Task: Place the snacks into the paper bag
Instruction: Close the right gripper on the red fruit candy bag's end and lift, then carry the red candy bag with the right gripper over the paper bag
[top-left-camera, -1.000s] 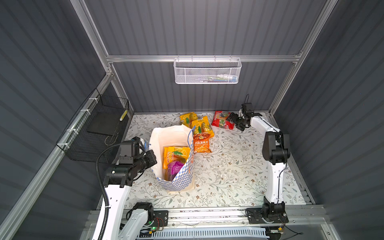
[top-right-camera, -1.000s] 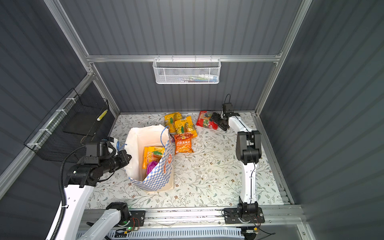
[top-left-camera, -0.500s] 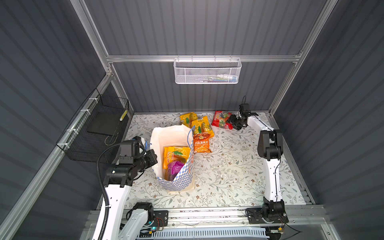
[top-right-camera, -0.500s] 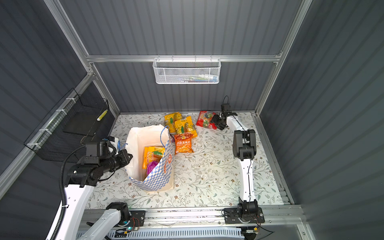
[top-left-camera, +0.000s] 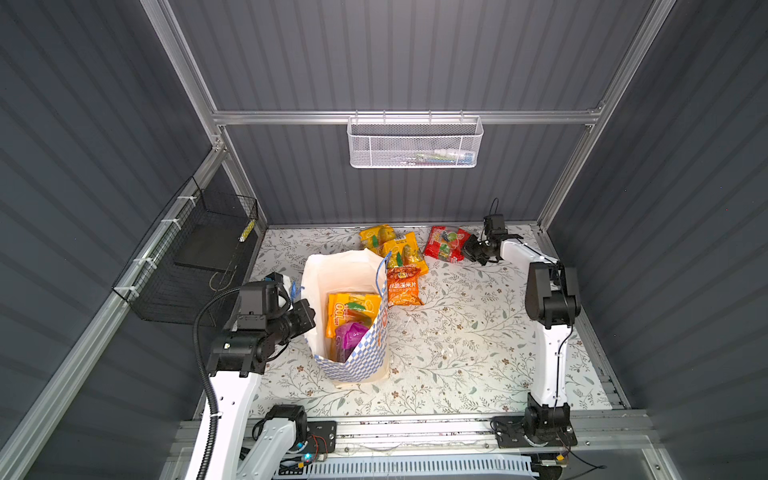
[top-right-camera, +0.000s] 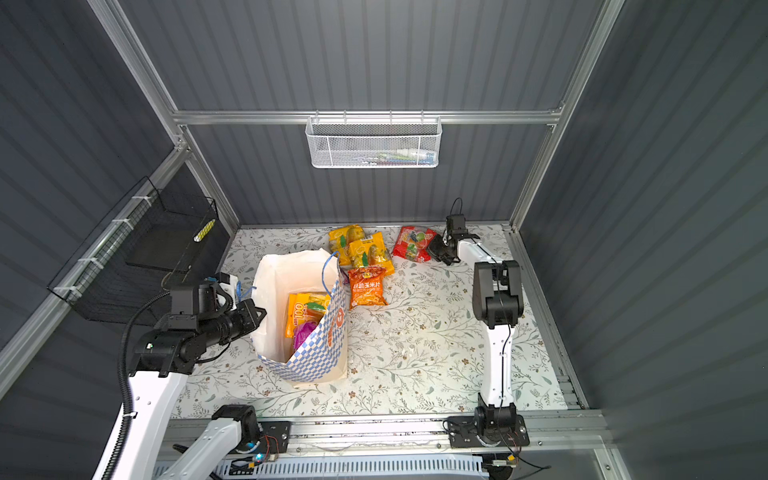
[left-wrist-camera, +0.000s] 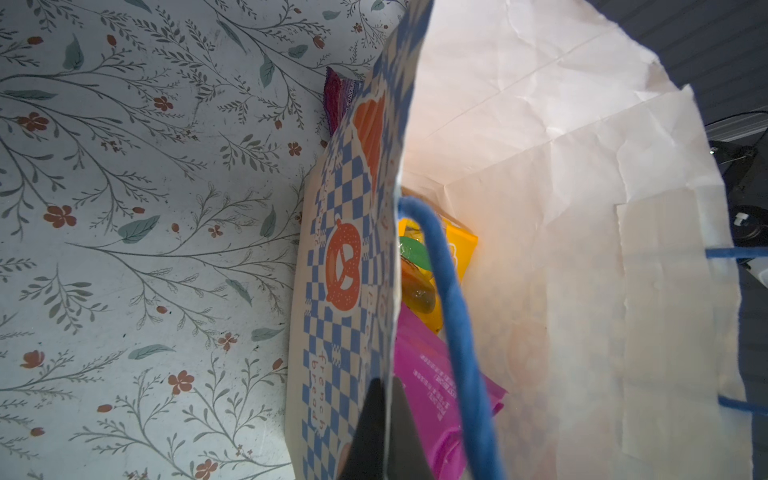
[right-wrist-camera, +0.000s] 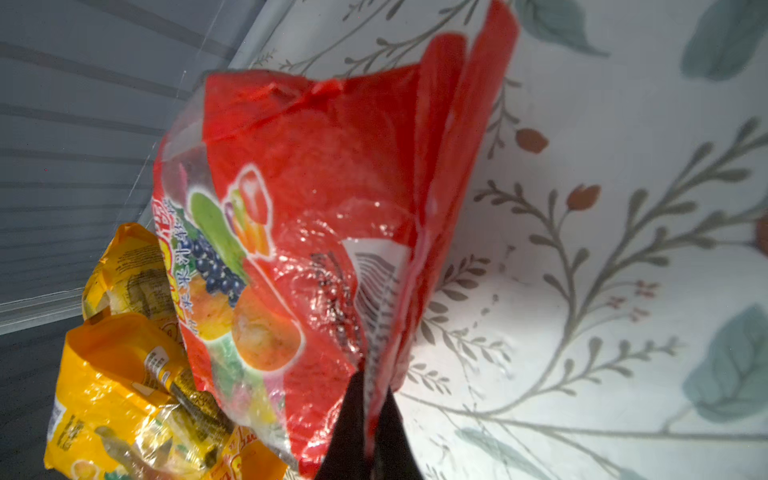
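The paper bag (top-left-camera: 353, 365) (top-right-camera: 316, 357) stands open left of centre, with a yellow packet (top-left-camera: 349, 311) and a purple packet (left-wrist-camera: 432, 386) inside. My left gripper (left-wrist-camera: 384, 399) (top-left-camera: 309, 320) is shut on the bag's left rim. At the back right lies a red packet (top-left-camera: 444, 243) (right-wrist-camera: 316, 208). My right gripper (right-wrist-camera: 372, 399) (top-left-camera: 467, 249) is shut on the red packet's near edge. Two yellow packets (top-left-camera: 378, 237) (top-left-camera: 405, 251) and an orange packet (top-left-camera: 402, 286) lie between the bag and the back wall.
A white mesh basket (top-left-camera: 415, 143) hangs on the back wall and a black wire basket (top-left-camera: 199, 257) on the left wall. The back wall stands close behind the red and yellow packets. A blue cord handle (left-wrist-camera: 453, 311) hangs across the bag's mouth.
My right gripper has slid left onto the red packet's edge and gone from open to shut on it. The left arm and the bag have stayed put.
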